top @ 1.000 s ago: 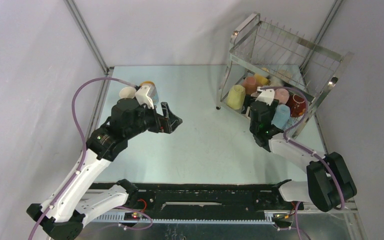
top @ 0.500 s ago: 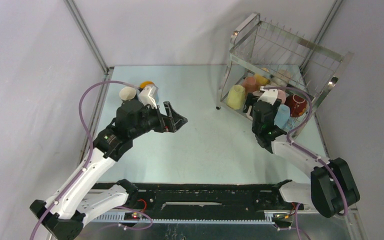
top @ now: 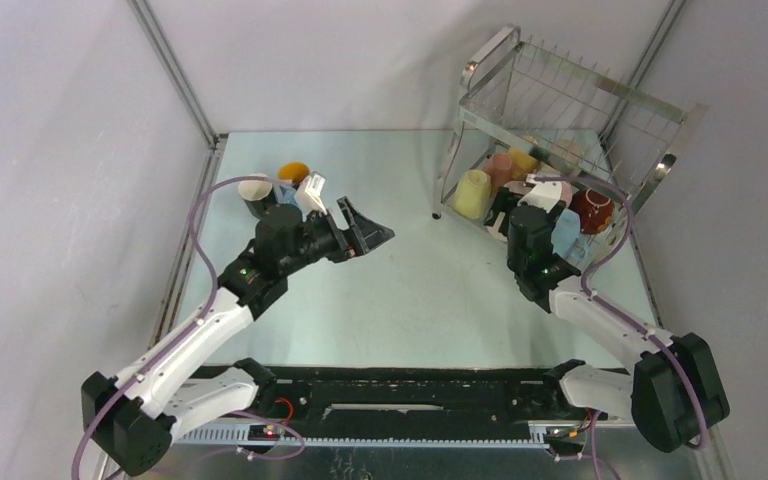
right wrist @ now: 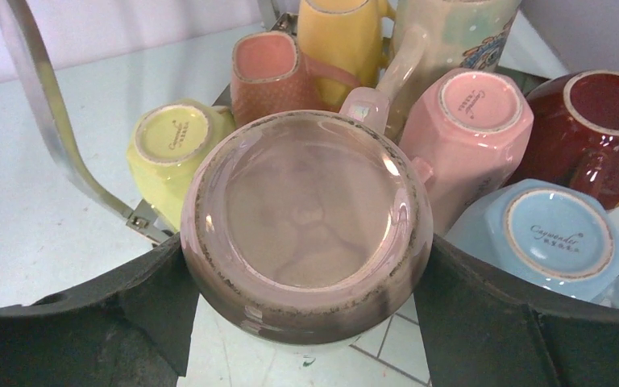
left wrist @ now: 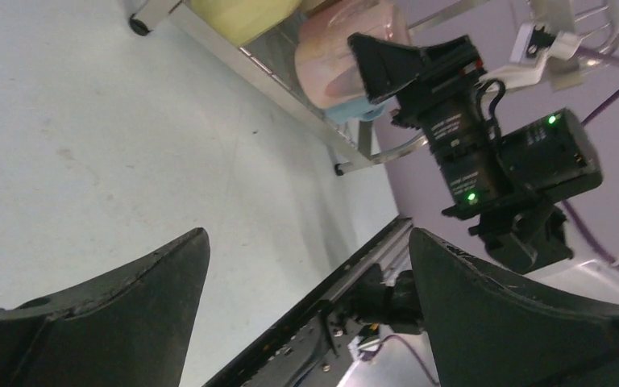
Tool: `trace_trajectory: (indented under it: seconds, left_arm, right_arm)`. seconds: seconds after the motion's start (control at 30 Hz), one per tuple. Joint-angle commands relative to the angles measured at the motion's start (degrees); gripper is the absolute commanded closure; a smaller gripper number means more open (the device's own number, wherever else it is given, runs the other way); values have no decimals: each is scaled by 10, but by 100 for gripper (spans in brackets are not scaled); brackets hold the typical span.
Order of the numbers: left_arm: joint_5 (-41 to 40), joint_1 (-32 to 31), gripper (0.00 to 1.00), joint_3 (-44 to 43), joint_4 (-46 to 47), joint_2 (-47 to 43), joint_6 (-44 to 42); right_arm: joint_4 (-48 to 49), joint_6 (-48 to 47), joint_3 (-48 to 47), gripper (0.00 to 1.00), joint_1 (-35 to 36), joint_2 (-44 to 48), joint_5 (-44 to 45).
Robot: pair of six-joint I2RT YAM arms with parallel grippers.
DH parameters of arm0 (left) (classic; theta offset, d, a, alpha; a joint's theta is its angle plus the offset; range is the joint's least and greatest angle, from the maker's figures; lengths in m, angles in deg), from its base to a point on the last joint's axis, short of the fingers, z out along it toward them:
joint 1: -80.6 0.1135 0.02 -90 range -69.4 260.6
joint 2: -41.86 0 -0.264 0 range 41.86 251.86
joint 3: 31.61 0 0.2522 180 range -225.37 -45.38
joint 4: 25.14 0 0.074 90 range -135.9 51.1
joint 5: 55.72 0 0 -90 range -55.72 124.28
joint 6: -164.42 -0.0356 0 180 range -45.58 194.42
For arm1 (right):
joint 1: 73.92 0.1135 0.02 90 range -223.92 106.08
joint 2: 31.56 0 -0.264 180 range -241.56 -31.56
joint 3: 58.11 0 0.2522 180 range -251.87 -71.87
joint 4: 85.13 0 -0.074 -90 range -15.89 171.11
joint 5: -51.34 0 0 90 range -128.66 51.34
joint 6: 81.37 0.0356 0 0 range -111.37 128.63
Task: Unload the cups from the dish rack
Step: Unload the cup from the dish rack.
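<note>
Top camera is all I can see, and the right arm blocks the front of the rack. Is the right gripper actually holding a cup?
Observer: Yes. In the right wrist view the right gripper is closed on a pink cup, whose base faces the camera.
Operator: What's crowding it?
Observer: A lighter pink cup stands upside down just behind it, with a light blue cup upside down to its right.
Operator: Anything in the left gripper?
Observer: No. In the left wrist view the left gripper is open, with the table and the black rail at its front edge showing between its fingers.
</note>
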Motion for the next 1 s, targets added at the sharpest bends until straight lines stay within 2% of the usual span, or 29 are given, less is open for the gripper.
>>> trace_trajectory:
  seconds: [0.0, 0.43, 0.97]
  left_arm:
    - [28, -3, 0, 29, 146, 23, 98]
    - [81, -4, 0, 67, 386, 189, 274]
    - [109, -32, 0, 30, 649, 406, 469]
  right_arm:
    - [30, 47, -12, 92, 6, 45, 0]
    - [-20, 89, -12, 93, 20, 100, -24]
    - [-76, 171, -13, 95, 27, 156, -92]
